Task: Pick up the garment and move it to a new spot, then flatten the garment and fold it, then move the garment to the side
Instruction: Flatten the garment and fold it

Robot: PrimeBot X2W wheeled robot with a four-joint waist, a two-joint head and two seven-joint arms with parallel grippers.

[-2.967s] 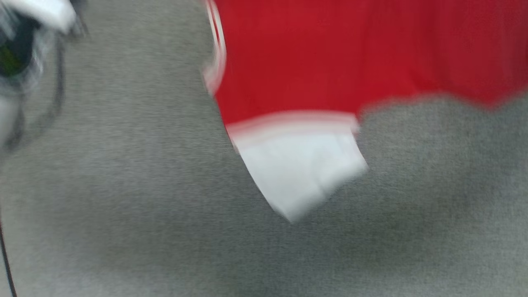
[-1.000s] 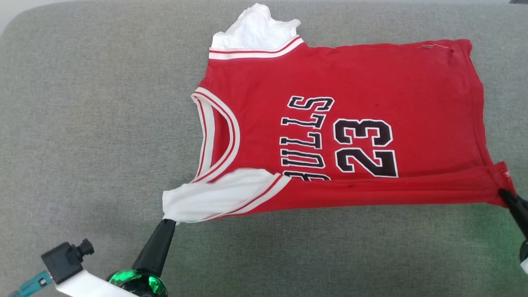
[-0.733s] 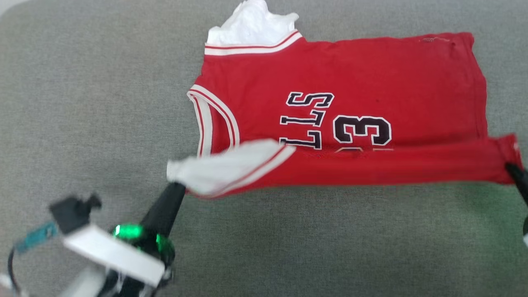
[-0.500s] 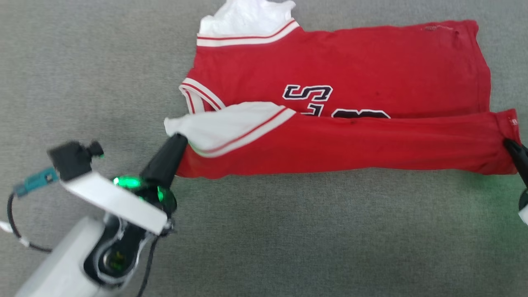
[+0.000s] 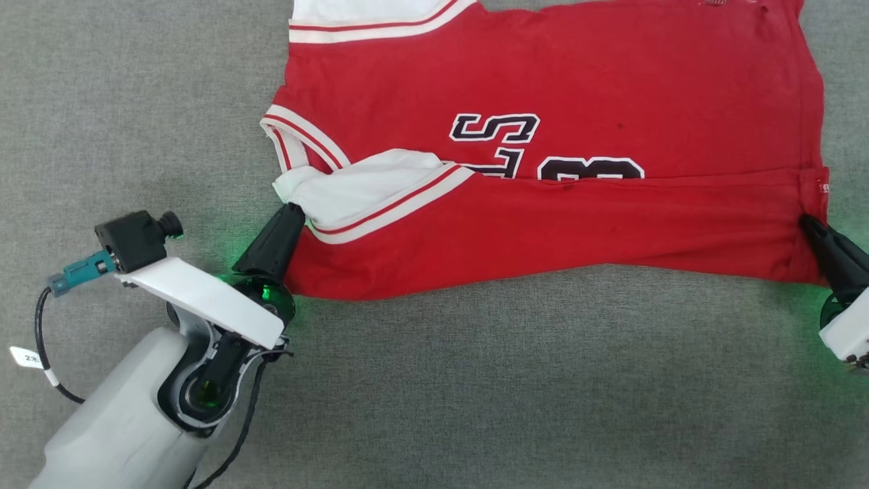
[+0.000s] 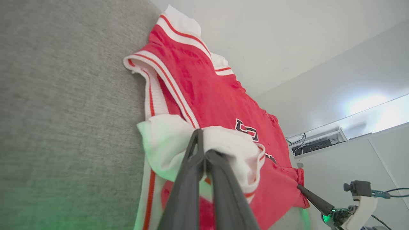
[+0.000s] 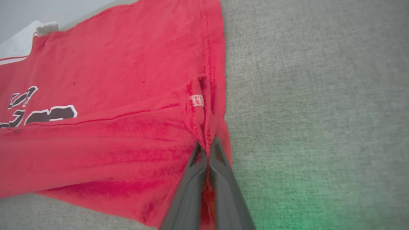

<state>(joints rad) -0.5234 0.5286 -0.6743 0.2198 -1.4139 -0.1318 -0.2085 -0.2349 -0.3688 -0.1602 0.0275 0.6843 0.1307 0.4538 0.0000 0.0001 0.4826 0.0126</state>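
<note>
One soft bright red fabric garment (image 5: 543, 81) with white sleeve panels and striped red-and-white trim lies spread on the grey upholstered surface (image 5: 136, 102). Its near long edge is turned over onto the black lettering (image 5: 495, 129), so the fold looks under way rather than finished. Two tools hold that turned edge, one at each end, probably so the band moves level and taut instead of sagging in the middle. The left tool (image 5: 290, 212), its two long dark fingers pressed together, is clamped on the near white sleeve panel (image 5: 360, 190). The right tool (image 5: 809, 223) is likewise closed on the red hem corner (image 7: 204, 127). There are two white panels in all, the second white panel (image 5: 353, 10) lying flat at the far edge.
</note>
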